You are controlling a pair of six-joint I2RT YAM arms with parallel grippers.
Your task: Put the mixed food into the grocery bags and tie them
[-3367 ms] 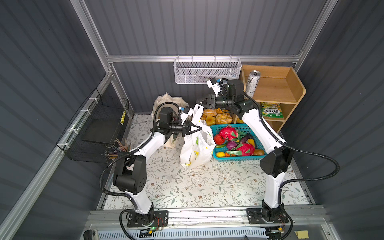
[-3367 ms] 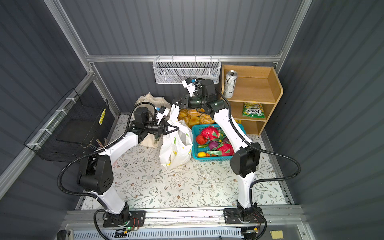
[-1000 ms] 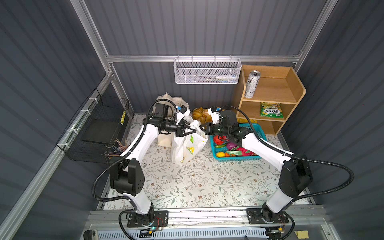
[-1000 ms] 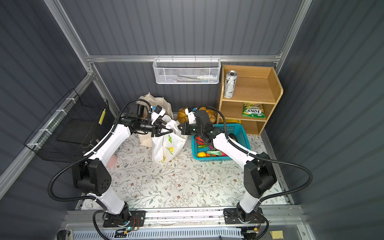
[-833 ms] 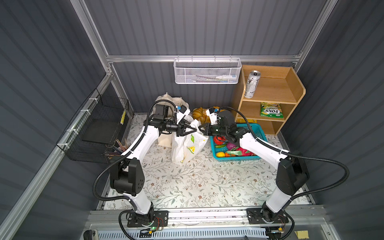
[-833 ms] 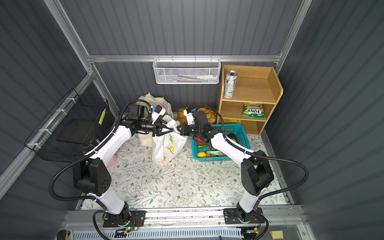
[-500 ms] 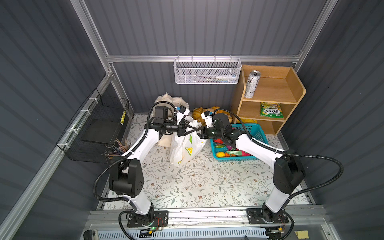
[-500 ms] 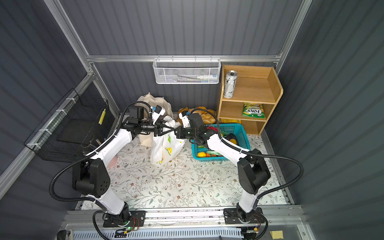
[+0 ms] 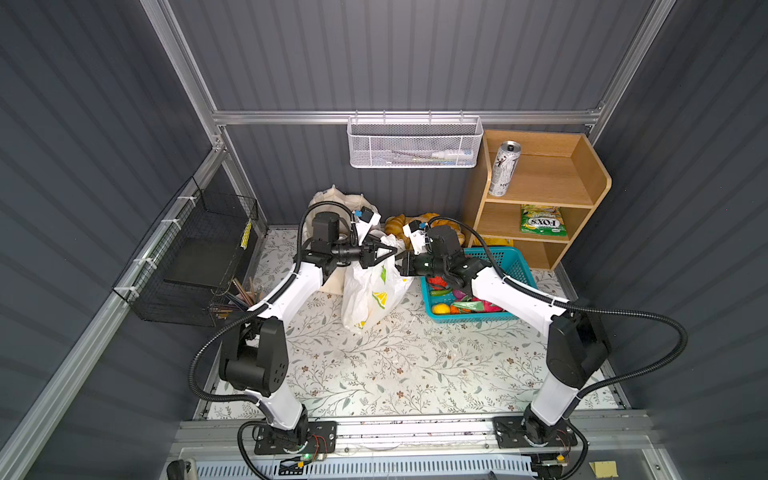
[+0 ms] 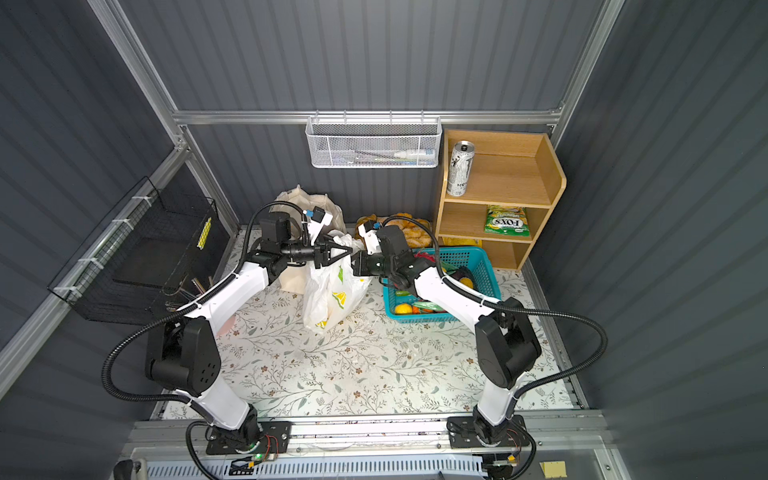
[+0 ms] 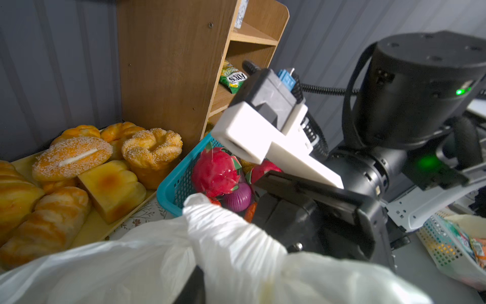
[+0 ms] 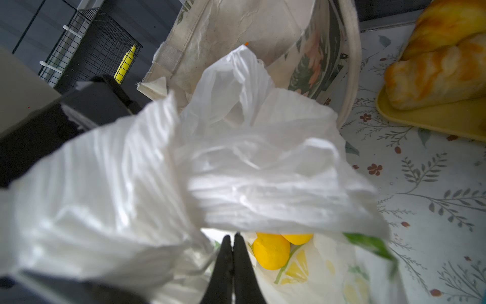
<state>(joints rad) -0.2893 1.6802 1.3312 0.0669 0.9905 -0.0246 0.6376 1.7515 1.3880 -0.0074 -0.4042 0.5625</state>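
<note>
The white plastic carrier point(image 9: 370, 291) point(image 10: 332, 286), printed with lemons, is seen slumped on the floral counter point(image 9: 395, 361). It stands just beside the teal basket point(image 9: 511, 257) point(image 10: 478, 257), on the basket's side facing the left arm. Its gathered top is raised between the two grippers, which are brought nearly tip to tip just off that side of the basket.

The left gripper point(image 9: 392, 250) point(image 10: 349, 251) is pointed toward the basket. In the left wrist view the bunched film of the carrier point(image 11: 236, 250) is draped over its jaws. Whether they are spread or pinching cannot be told.

The right gripper point(image 9: 401, 266) point(image 10: 355, 264) is reached out across the basket to the carrier's top. In the right wrist view its jaws point(image 12: 232, 238) are seen pressed together, with the tips against the underside of the crumpled film point(image 12: 236, 171). Whether any film is caught between them cannot be told.

The cream canvas tote point(image 9: 328, 195) point(image 12: 236, 26) is set just beyond the carrier from the basket. Toy fruit is piled inside the basket. On the wooden shelf unit point(image 9: 582, 166) just behind the basket, the drink can point(image 9: 503, 168) is stood upright on the top shelf. The green-yellow FOX'S pouch point(image 9: 542, 220) is laid on the middle one.
</note>
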